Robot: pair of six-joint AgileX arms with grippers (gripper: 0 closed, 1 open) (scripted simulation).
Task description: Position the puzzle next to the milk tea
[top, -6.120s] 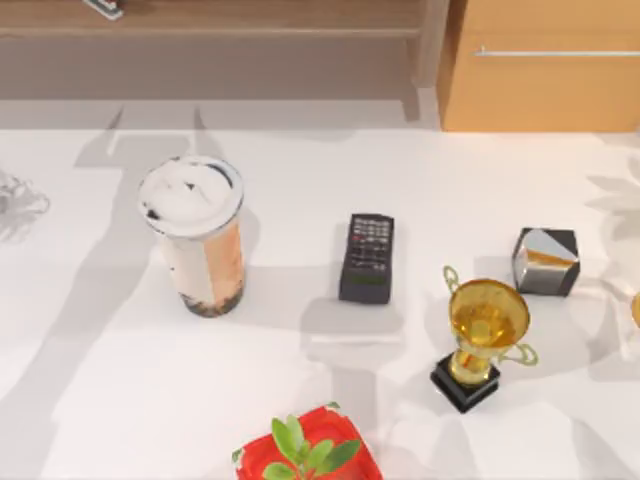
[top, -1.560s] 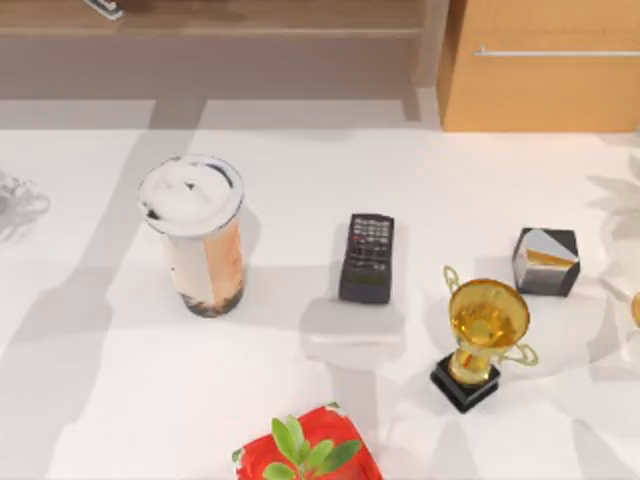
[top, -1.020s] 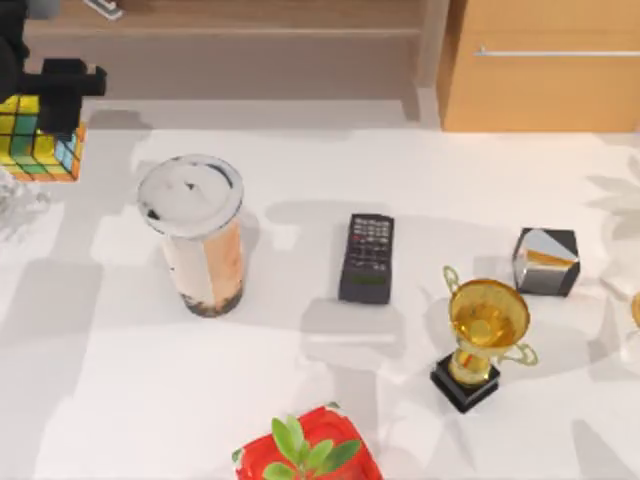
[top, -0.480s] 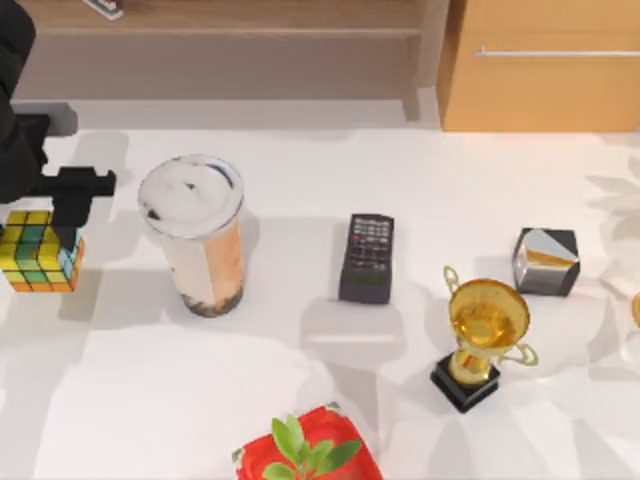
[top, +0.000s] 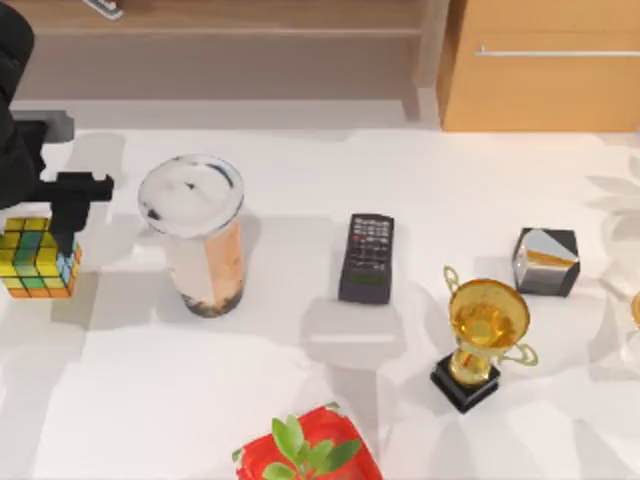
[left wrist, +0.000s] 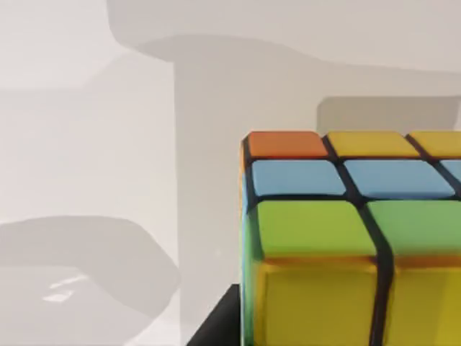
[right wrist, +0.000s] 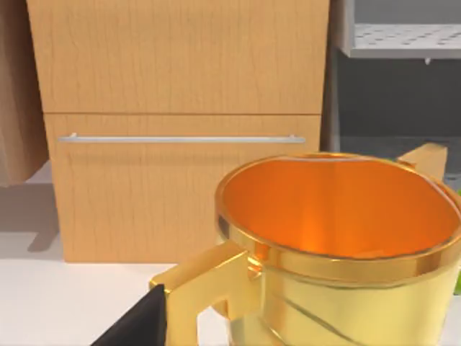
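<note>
Golden cup [right wrist: 338, 238] before wooden cabinet [right wrist: 180, 130]

A white table [top: 300, 390] carries the lot, and on its left half the milk tea [top: 198, 240] stands upright, with the puzzle [top: 38, 258] near it out at the left edge, though whether the cube actually touches the surface I cannot tell. Around the middle a black remote control [top: 368, 257] lies flat, well apart from the cup, while right of it a golden trophy cup [top: 483, 340] stands on its black base with a grey-black cube [top: 546, 261] just behind it. At the near edge sits a red pot with a green plant [top: 307, 451].
</note>
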